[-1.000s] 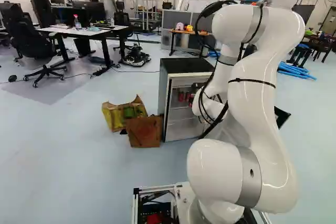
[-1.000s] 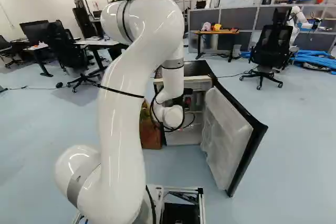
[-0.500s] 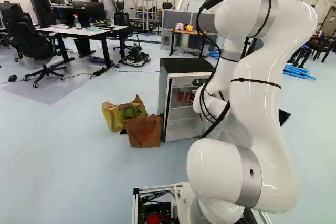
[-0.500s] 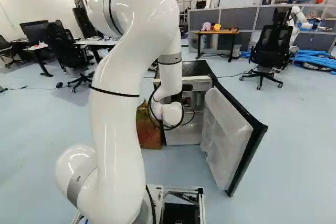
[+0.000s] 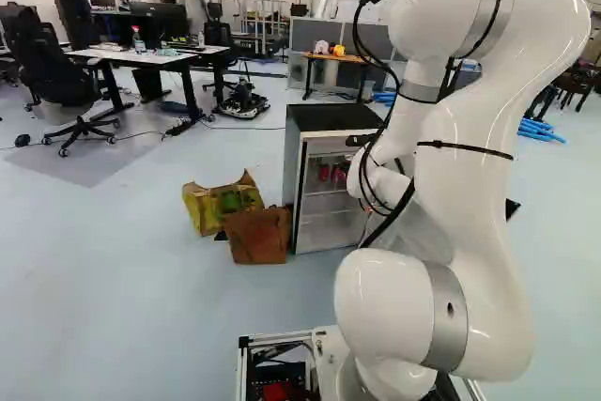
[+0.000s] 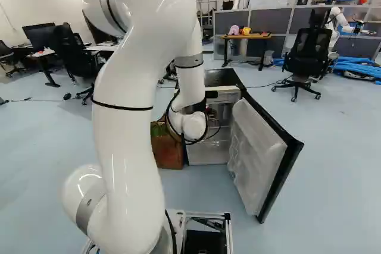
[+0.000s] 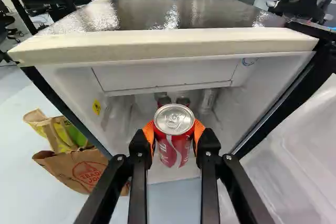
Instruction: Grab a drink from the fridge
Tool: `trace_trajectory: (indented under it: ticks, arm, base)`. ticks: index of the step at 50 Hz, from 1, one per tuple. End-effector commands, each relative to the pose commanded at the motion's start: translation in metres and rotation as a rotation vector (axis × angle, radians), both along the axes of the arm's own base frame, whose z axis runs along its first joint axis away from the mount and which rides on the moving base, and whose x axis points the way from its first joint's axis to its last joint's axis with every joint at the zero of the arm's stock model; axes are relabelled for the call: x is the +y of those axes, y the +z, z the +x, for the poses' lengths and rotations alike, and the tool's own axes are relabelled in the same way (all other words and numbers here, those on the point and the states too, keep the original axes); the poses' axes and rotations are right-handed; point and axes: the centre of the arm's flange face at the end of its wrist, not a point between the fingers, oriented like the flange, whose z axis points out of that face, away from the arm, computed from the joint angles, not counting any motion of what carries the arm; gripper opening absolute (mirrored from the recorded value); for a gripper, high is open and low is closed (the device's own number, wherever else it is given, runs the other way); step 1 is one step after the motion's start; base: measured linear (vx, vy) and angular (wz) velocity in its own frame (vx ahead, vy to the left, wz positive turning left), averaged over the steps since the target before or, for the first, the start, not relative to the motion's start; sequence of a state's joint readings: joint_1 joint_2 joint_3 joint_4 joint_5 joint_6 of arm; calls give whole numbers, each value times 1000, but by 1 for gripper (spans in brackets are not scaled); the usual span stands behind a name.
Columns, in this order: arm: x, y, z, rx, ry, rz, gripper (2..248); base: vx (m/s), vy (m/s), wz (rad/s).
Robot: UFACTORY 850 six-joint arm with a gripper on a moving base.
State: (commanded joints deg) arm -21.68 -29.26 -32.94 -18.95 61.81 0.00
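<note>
Soda can (image 7: 174, 153) sits clamped between the orange pads (image 7: 149, 136) of my gripper (image 7: 174, 134), just ahead of the fridge's open front. I have it from both sides, high up near the lid, probably because that leaves the lower part free and lets me keep it level on the way out. It is red with a pale swoosh and white lettering down its side; the silvery lid faces up toward my wrist, tab in place and seemingly unopened, and I see no dent. It looks close to upright.

Just beyond it is the fridge (image 7: 157, 44), its door (image 6: 256, 153) swung wide to one side, which gives my arm (image 6: 128, 129) room to reach in. Further inside, two dark-topped drinks (image 7: 164, 100) stand side by side behind my can, set back, I would guess, as stock for later. Backing straight out seems the sensible next move, without knocking the frame or door.

Beside the fridge, across from the door, a brown paper bag (image 7: 79, 170) and a yellow bag (image 7: 59, 132) rest on the floor, handy perhaps for shopping. Well behind, a small table (image 6: 247, 36) holds colourful toys.
</note>
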Motion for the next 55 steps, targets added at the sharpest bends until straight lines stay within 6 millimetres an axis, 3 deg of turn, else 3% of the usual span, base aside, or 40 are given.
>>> trace_trajectory:
  ticks: [41, 55]
  arm:
    - [7, 41, -42, 37, -23, -20, 94]
    - [8, 54, -47, 25, -25, -32, 94]
  base:
    - [0, 0, 0]
    - [0, 0, 0]
